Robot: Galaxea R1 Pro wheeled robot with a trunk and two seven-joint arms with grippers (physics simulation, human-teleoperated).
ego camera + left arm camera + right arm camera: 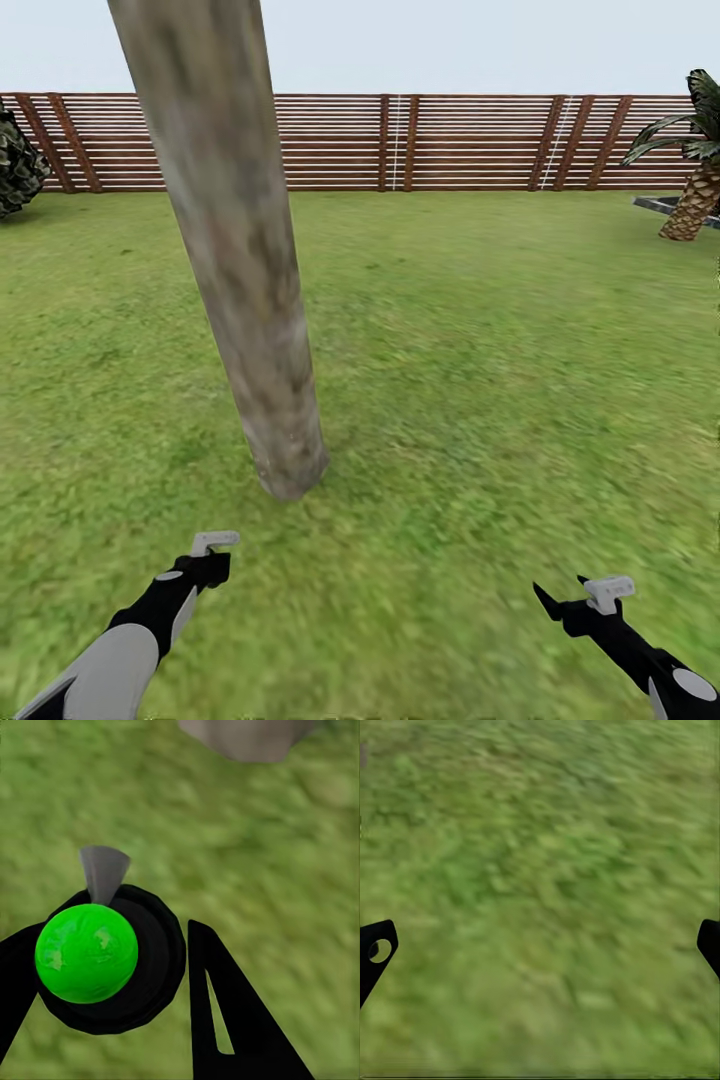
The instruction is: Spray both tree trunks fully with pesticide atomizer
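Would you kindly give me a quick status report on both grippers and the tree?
Left gripper shut on a dark, green-topped object, likely the atomizer. Right gripper open over grass. Tree trunk close ahead, nothing between.

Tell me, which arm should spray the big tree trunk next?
Left. The left hand grips a round black sprayer with a green top and grey nozzle, close to the thick mottled grey-brown trunk. The right hand is open and empty over grass.
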